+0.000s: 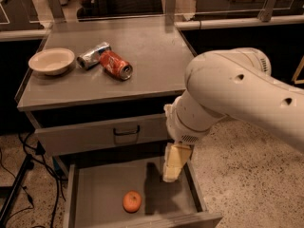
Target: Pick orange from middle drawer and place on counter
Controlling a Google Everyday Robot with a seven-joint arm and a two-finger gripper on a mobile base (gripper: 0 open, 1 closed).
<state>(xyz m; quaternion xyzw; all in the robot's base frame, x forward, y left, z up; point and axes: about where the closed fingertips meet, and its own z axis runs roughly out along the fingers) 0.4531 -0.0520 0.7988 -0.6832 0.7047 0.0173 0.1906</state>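
The orange (132, 201) lies on the floor of the open middle drawer (102, 194), near its front wall. My gripper (172, 165) hangs below the white arm, over the drawer's right side, up and to the right of the orange and apart from it. The counter (152, 56) is the grey cabinet top behind the drawer.
On the counter stand a white bowl (52, 61) at the left, a crushed silver can (93, 55) and a red soda can (115, 65) lying on its side. The shut upper drawer front with a black loop handle (126, 134) is above the open drawer. Cables (19, 179) lie at the left.
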